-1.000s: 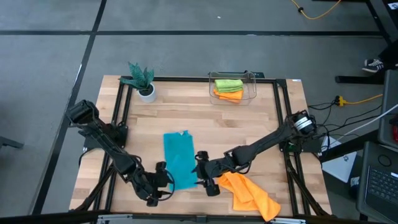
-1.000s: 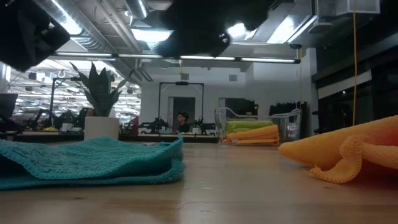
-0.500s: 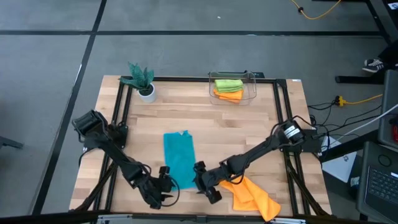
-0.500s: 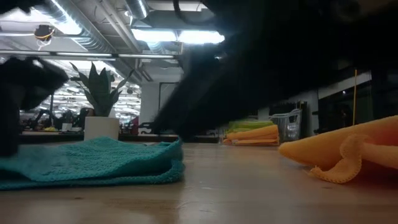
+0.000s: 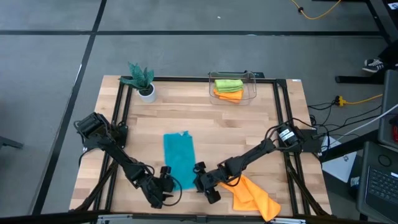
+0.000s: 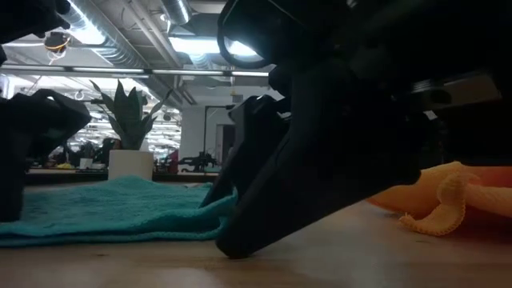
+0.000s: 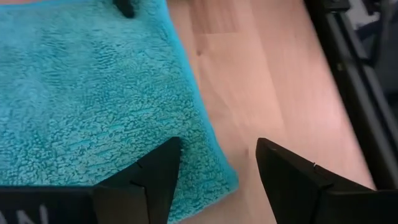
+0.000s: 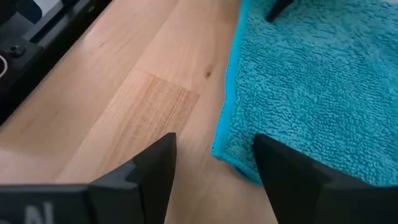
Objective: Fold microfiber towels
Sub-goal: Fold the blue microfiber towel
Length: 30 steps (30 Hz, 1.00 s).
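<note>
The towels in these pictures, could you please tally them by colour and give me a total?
Teal-blue: 1, the teal towel lying folded on the table between the two arms.
Orange: 2, the crumpled orange towel near the table's front edge and the folded orange towel in the clear bin.
Lime green: 1, the green towel in that bin.
Total: 4 towels.

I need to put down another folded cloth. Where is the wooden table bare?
Bare wood lies between the folded teal towel and the clear plastic bin, and between the small potted plant and the towel. The near edge is crowded: left gripper, right gripper, crumpled orange towel.
</note>
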Each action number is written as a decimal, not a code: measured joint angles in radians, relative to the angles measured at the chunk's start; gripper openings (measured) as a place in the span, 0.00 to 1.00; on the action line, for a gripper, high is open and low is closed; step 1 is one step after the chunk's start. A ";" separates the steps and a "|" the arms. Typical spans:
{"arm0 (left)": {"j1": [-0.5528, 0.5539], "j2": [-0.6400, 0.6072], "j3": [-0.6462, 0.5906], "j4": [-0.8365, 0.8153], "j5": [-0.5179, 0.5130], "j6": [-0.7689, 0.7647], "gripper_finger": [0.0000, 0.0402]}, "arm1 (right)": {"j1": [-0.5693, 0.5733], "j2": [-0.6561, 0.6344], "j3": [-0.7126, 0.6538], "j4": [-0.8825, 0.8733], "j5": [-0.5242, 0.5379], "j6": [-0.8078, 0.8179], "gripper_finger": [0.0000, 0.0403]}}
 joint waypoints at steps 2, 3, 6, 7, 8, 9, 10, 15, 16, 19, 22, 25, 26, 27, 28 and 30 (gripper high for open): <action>0.001 -0.001 0.007 -0.001 0.038 0.001 0.51 | 0.000 0.000 0.000 -0.001 0.004 -0.001 0.53; 0.001 -0.001 0.009 -0.001 0.049 0.001 0.51 | 0.000 0.000 0.000 -0.001 0.003 -0.001 0.53; 0.001 -0.001 0.011 -0.005 0.062 0.001 0.52 | 0.000 0.001 0.000 -0.003 0.004 0.000 0.52; 0.001 -0.001 0.011 -0.008 0.062 0.002 0.53 | 0.000 0.001 0.000 -0.003 0.004 0.000 0.51; 0.001 -0.001 0.011 -0.016 0.062 0.002 0.53 | 0.000 0.002 0.000 -0.006 0.004 0.000 0.51; 0.001 -0.001 0.011 -0.023 0.063 0.002 0.53 | 0.000 0.002 0.000 -0.006 0.004 0.000 0.51; 0.000 -0.001 0.012 -0.031 0.063 0.002 0.53 | 0.000 0.002 0.000 -0.006 0.005 0.000 0.50; 0.003 -0.003 0.013 -0.058 0.053 0.054 0.52 | 0.000 0.003 0.000 -0.006 0.005 0.000 0.45; 0.003 -0.002 0.012 -0.060 0.046 0.073 0.52 | 0.000 0.003 0.000 -0.006 0.005 0.000 0.44; 0.003 -0.002 0.012 -0.070 0.035 0.091 0.50 | 0.001 0.003 0.000 -0.006 0.008 0.000 0.38; 0.003 0.001 0.012 -0.086 0.024 0.104 0.49 | 0.001 0.004 -0.001 -0.006 0.011 0.001 0.32; 0.003 0.009 0.012 -0.090 0.013 0.107 0.45 | 0.001 0.004 -0.001 -0.007 0.014 0.001 0.25; 0.003 0.014 0.012 -0.091 0.009 0.106 0.44 | 0.001 0.004 -0.002 -0.007 0.015 0.001 0.23; 0.003 0.018 0.012 -0.091 0.006 0.106 0.42 | 0.001 0.004 -0.002 -0.007 0.015 0.001 0.21; 0.003 0.021 0.012 -0.092 0.004 0.105 0.40 | 0.000 0.004 -0.002 -0.008 0.016 0.001 0.19; 0.004 0.025 0.012 -0.092 0.000 0.103 0.35 | 0.000 0.004 -0.002 -0.008 0.017 0.002 0.14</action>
